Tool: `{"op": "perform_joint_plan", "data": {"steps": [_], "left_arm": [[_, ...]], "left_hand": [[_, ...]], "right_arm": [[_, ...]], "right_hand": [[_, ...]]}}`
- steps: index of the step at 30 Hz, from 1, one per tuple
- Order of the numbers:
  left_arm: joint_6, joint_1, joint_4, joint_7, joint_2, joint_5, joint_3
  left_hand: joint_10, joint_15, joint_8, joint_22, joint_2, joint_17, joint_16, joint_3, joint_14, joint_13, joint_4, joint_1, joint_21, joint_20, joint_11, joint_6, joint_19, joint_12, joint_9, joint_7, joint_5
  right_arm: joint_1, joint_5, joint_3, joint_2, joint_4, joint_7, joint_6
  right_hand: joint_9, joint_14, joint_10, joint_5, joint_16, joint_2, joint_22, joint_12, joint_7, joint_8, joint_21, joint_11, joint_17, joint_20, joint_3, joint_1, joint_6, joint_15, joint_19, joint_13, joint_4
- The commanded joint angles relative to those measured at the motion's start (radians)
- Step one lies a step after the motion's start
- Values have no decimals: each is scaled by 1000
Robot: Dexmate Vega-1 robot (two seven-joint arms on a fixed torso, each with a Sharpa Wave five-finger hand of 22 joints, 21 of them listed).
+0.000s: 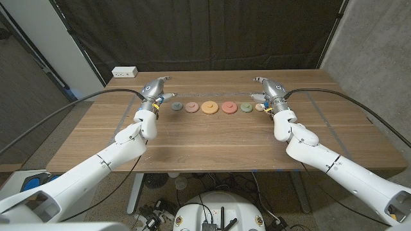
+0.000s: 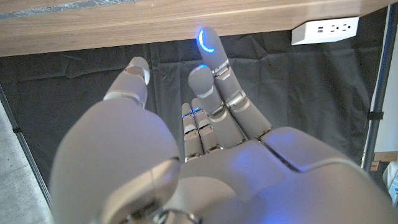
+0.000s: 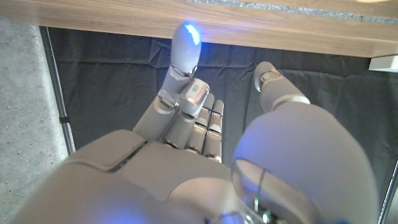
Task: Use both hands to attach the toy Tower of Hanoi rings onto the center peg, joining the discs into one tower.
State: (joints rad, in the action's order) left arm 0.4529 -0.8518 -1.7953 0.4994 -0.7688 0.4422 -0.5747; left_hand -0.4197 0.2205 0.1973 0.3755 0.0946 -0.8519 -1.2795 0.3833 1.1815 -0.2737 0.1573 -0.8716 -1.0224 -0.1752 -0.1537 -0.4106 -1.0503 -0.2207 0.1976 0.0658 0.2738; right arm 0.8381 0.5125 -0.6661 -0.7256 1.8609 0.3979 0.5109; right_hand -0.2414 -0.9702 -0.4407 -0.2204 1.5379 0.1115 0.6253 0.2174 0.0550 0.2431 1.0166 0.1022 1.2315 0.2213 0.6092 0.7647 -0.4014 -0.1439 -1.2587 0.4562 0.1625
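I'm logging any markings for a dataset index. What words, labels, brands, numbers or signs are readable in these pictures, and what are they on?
None can be read.
Discs: plain colours, no print visible.
Power strip: white, sockets show in the left wrist view, no legible label.
Left robot hand and right robot hand: a blue light glows on a fingertip; no lettering.
Table: bare wood grain, unmarked.
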Motion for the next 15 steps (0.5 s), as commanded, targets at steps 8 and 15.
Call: {"op": "perform_joint_plan", "data": {"steps": [8,15], "left_arm": [[40,8,16,-34,-21,48,-14],[94,27,-1,-77,-23,83,-40]], "left_hand": [[5,-3,0,-9,-3,-4,1,-12,-10,-2,-2,12,-16,-37,0,6,11,5,3,3,5],[37,-3,-6,-23,-3,13,22,-29,-35,0,-13,43,-17,-34,9,34,31,15,2,-3,-2]], "right_arm": [[-13,87,-30,-23,24,-67,81],[-3,95,-28,-40,46,-105,101]], "right_hand": [[-8,12,1,4,-2,-5,-1,-2,27,5,-2,11,1,-1,11,13,-20,-69,8,7,3],[-13,19,18,6,-4,-5,-6,-8,28,3,-5,8,0,-1,14,14,-11,-69,17,10,3]]}}
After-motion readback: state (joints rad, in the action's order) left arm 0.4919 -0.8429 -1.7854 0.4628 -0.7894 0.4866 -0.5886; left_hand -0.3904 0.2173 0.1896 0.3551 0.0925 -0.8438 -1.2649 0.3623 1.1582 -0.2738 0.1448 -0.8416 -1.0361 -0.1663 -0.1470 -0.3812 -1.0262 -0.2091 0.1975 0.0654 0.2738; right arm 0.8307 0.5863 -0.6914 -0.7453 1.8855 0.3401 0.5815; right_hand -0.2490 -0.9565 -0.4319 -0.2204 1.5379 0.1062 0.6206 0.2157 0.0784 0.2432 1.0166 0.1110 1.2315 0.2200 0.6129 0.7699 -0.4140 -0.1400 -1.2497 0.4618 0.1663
